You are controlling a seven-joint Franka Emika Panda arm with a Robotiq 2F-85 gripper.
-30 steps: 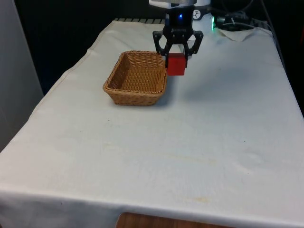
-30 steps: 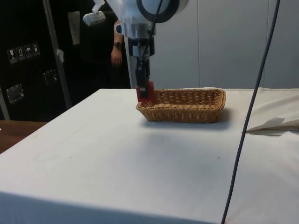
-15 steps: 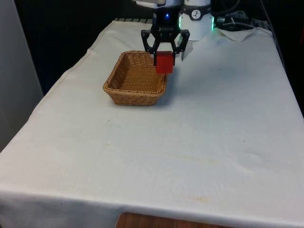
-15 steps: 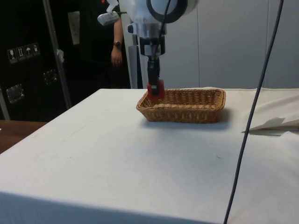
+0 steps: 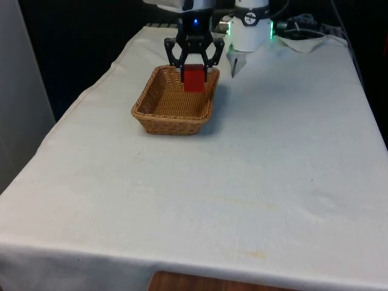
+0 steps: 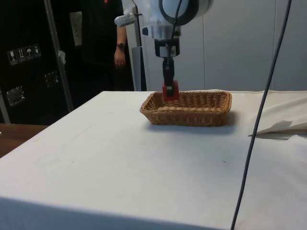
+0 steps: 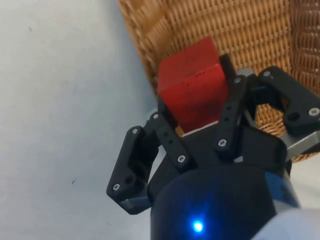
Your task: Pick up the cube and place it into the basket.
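My black gripper (image 5: 194, 76) is shut on the red cube (image 5: 194, 79) and holds it in the air over the far right part of the wicker basket (image 5: 159, 109), as the front view has it. In the side view the red cube (image 6: 170, 91) hangs just above the rim of the basket (image 6: 201, 111), near its left end, with the gripper (image 6: 169, 88) above it. From the wrist, the cube (image 7: 192, 89) sits clamped between the fingers (image 7: 165, 132), over the basket's wall (image 7: 150, 60) and woven floor.
White cloth covers the table (image 5: 254, 182). A person (image 6: 120, 48) stands behind the table's far side in the side view. A black cable (image 6: 261, 110) hangs down across the side view's right, and crumpled cloth (image 6: 283, 127) lies there.
The gripper has carried the cube towards the front view's left and farther back, from beside the basket's right rim to above its inside. The fingers have stayed shut on the cube.
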